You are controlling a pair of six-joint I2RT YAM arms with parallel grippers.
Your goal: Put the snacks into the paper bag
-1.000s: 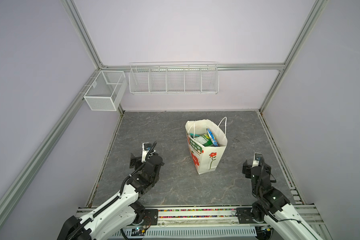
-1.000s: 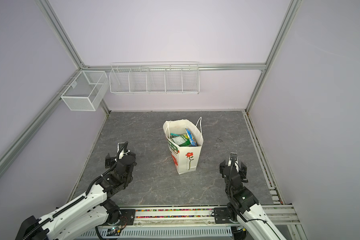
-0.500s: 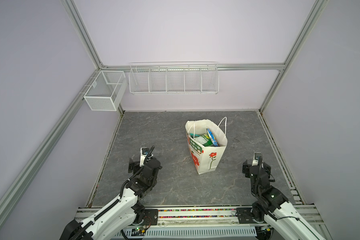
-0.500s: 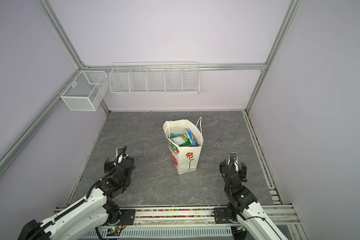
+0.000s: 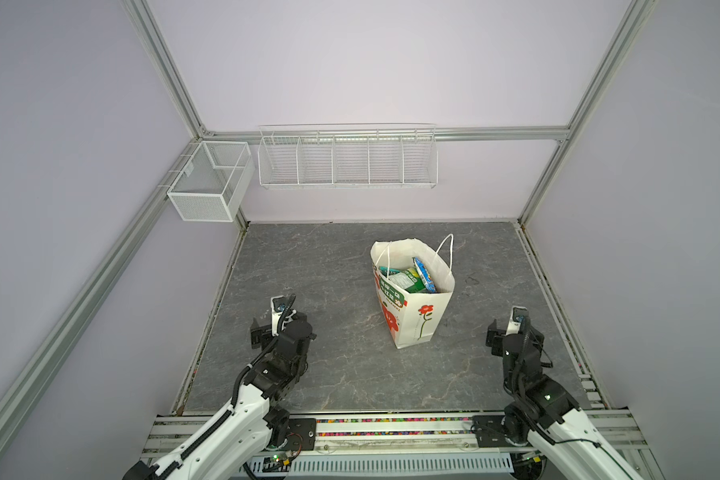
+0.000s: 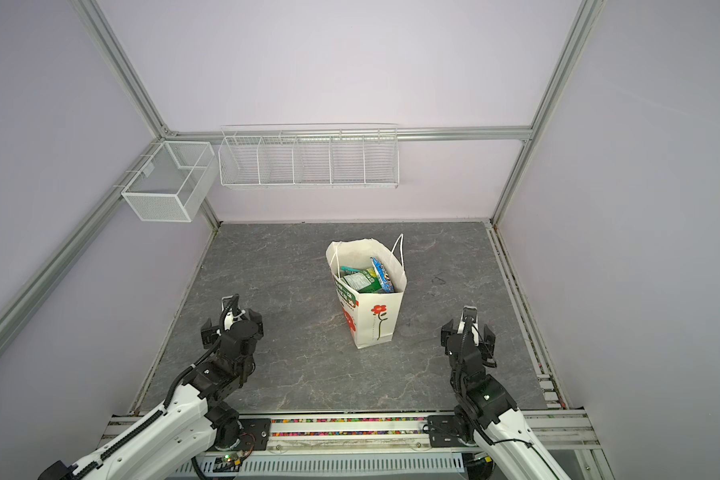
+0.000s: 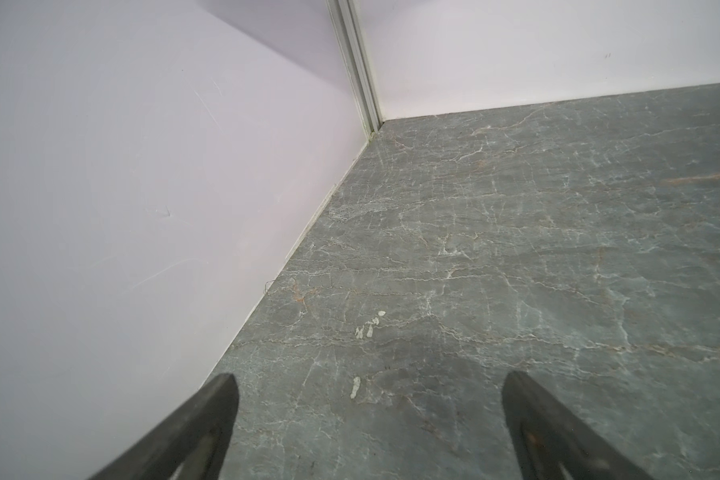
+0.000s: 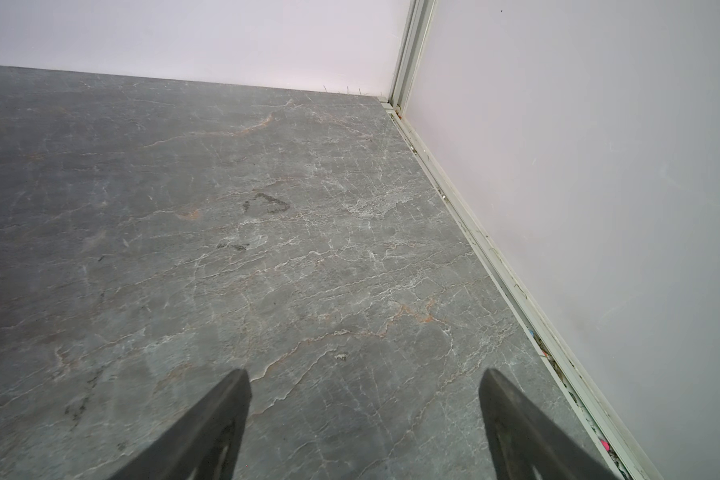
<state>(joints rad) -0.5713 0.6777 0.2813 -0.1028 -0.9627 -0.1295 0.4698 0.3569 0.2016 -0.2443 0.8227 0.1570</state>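
1. Left wrist view: the left gripper [image 7: 371, 380] has its jaws wide apart with nothing between them, and only bare table [image 7: 516, 249] lies beneath. The right wrist view gives the same for the right gripper [image 8: 366, 374]: jaws apart, empty.
2. In both top views the paper bag [image 5: 416, 324] stands upright near the middle of the table, between the two arms and well apart from each. The snacks [image 5: 404, 280] lie inside it. I see no packet on the table.
3. I judge the task done or very nearly so. I cannot confirm the count, because the lower packets are hidden under the upper ones.
4. Risk: toppling. The bag is tall on a narrow base and, I judge, light. Any arm sweep across the middle could knock it over and spill the contents.
5. Risk: snagging. One cord handle [image 5: 450, 239] stands above the rim on the side nearer the right arm. A spread finger passing over could hook it and drag the bag.
6. Risk: ejection. The blue packet [image 5: 425, 274] stands on edge close under the rim, so a jolt to the bag wall could tip it out.
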